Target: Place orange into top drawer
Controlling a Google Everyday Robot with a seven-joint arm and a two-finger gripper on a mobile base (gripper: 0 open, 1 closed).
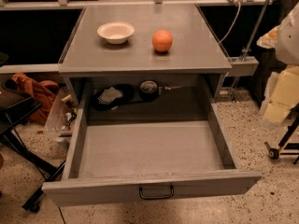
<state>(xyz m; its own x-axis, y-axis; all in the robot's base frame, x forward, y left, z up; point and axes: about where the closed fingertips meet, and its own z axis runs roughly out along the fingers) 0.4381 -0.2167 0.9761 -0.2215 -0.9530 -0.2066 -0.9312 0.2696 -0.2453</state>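
Top drawer [149,148] pulled open; orange [162,40] on cabinet top [140,57]; jaws partly seen at right edge.

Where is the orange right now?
In the camera view, the orange sits on the cabinet top, right of the white bowl, above the open top drawer; the gripper is partly in view at the right edge.

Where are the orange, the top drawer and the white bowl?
orange [162,40], camera view, middle of the fruit.
top drawer [93,192], camera view, left part of its front panel.
white bowl [116,38], camera view, front outer wall.
gripper: partly in view at the right edge.
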